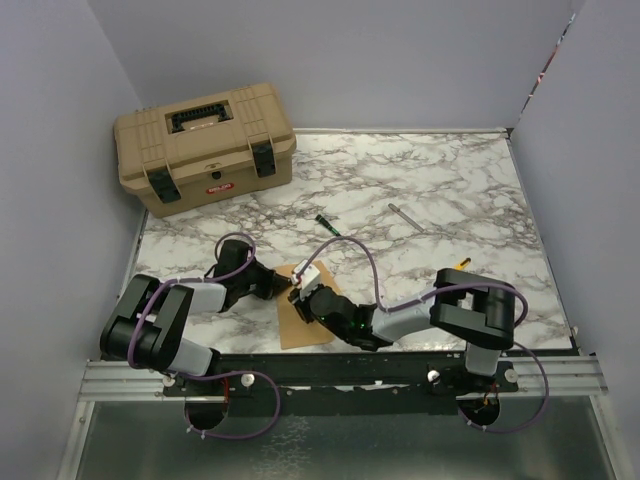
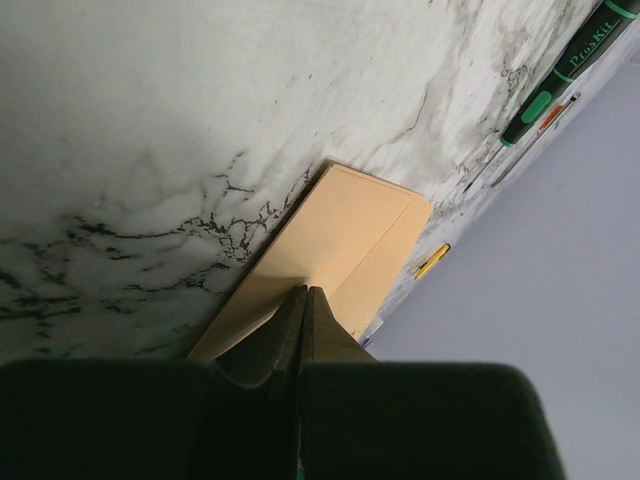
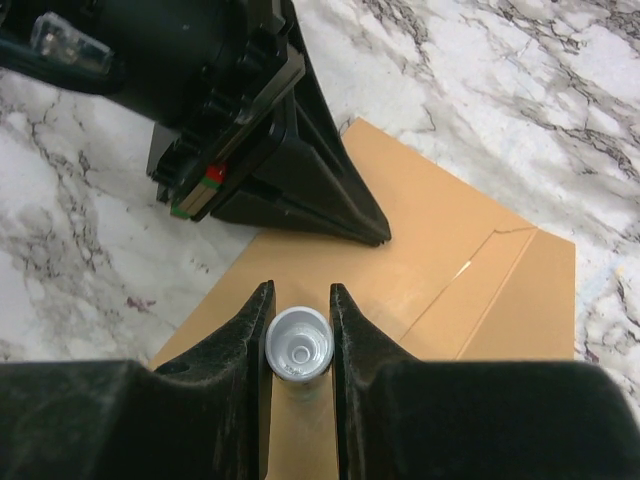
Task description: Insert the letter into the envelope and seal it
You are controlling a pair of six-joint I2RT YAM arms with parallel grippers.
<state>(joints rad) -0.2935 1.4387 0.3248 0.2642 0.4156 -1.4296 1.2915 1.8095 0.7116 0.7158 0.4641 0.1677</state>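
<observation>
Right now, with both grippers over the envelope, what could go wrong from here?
1. The left gripper, shut, pins the envelope at one spot only; a sideways push from the right could pivot it.
2. The right gripper holds a small white cylinder by its fingertips; pressing down might make it slip.
3. Both grippers sit close together, so they could collide.

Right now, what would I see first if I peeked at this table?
Near the front edge of the marble table, a brown envelope lies under both grippers. The right gripper pinches a small white tube, and the shut left gripper touches the envelope. A big tan toolbox sits in the far left corner.
</observation>
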